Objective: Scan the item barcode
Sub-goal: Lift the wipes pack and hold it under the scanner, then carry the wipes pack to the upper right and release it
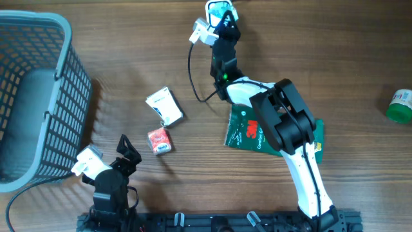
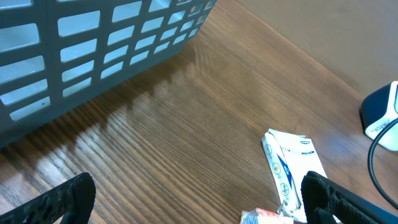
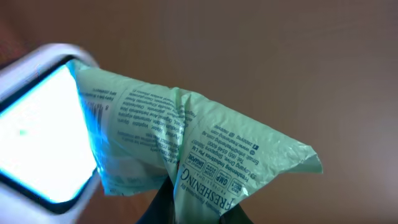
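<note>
Scan step in hand: right end effector (image 3: 194, 210) clenched on pale green crinkled plastic packet (image 3: 186, 137), held up against white glowing scanner (image 3: 37, 134) at far edge of wooden counter (image 1: 335, 58). Left end effector (image 1: 127, 151) released, near front-left corner. Next move likely calls for releasing the packet.

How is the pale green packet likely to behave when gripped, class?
Probably floppy: the pale green packet creases and folds where the right gripper pinches it. Likely light, since its free corner juts out unsupported.

Wide jaws on left arm (image 1: 108, 183); outstretched right arm (image 1: 284, 121), jaws tight.
</note>
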